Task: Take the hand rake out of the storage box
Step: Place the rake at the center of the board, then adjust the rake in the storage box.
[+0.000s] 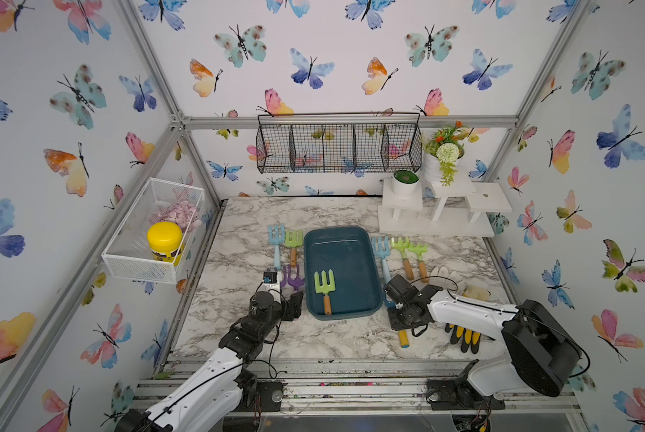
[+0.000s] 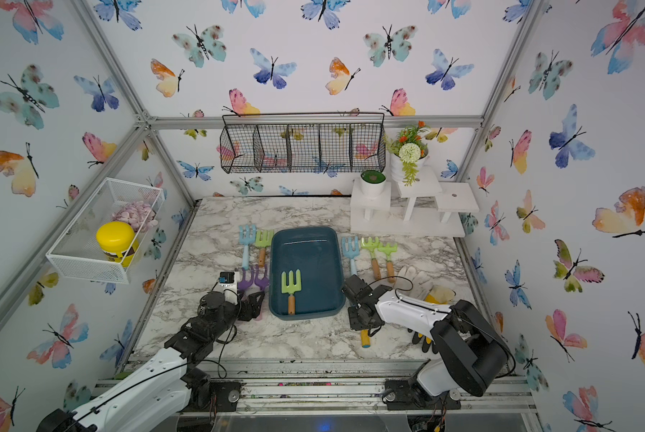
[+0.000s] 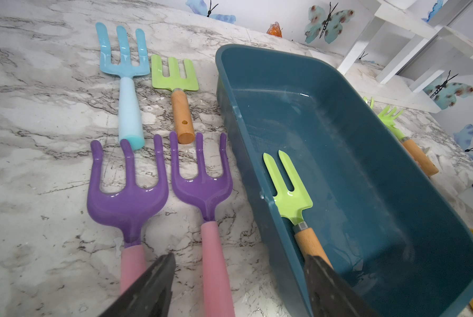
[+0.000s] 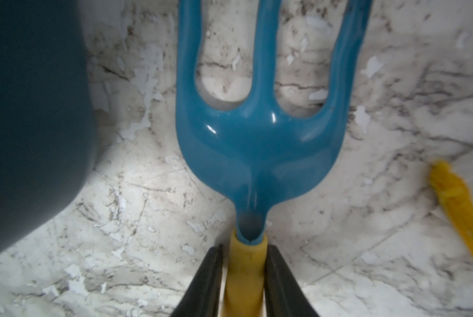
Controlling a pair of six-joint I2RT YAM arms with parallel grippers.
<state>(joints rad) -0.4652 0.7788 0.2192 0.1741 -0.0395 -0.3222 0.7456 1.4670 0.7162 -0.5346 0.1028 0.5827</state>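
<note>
The teal storage box (image 1: 350, 258) (image 2: 309, 258) (image 3: 353, 164) lies mid-table. Inside it, near the front left, is a green hand rake (image 1: 324, 286) (image 2: 291, 286) (image 3: 287, 189) with a wooden handle. A blue hand rake (image 4: 257, 142) with a yellow handle (image 1: 403, 338) lies on the marble just right of the box (image 4: 24, 109). My right gripper (image 4: 246, 258) (image 1: 397, 318) straddles that handle, with a thin gap showing beside one finger. My left gripper (image 3: 239, 277) (image 1: 292, 305) is open, above a pink rake handle and the box's left wall.
Left of the box lie a light-blue rake (image 1: 276, 239), a green one (image 1: 294, 243) and two purple ones (image 3: 125, 192) (image 3: 202, 186). To its right are three more rakes (image 1: 401, 250), a white glove (image 1: 451, 280) and a black-yellow glove (image 1: 465, 336). A white plant stand (image 1: 437, 220) is at the back right.
</note>
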